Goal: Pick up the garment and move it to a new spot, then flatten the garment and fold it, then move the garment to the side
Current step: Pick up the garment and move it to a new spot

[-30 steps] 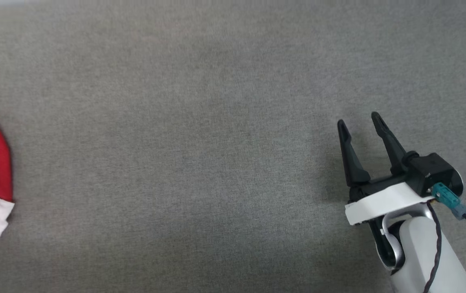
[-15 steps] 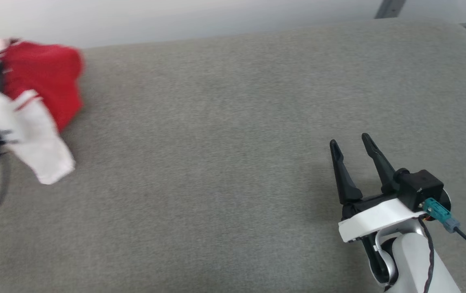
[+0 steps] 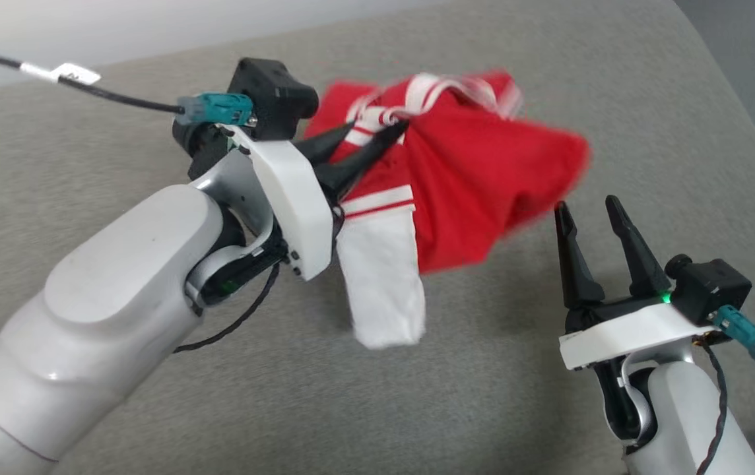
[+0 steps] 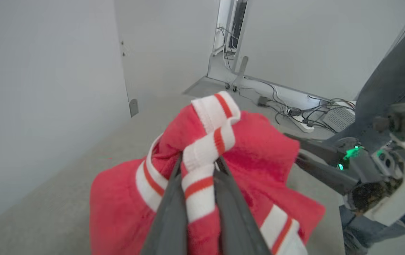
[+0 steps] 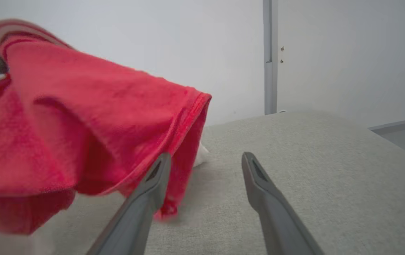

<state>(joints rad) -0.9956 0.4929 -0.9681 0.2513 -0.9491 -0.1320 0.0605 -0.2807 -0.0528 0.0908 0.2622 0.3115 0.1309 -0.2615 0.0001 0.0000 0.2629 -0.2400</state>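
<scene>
Plainly soft, light and floppy, the garment (image 3: 483, 171) hangs bunched over the grey padded surface (image 3: 549, 79), toward its far edge; the left gripper (image 3: 381, 126) pinches the striped collar trim (image 4: 202, 156); the right gripper (image 3: 585, 203) stands spread just beside the red hem (image 5: 188, 120), probably the best second hold.

Garment (image 3: 476, 178) over the cushion (image 3: 417, 396), left hand (image 3: 387, 125) at its left, right hand (image 3: 585, 204) just right

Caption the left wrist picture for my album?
Fingers of the left gripper pinch the striped trim of the red jersey; right gripper open nearby.
</scene>
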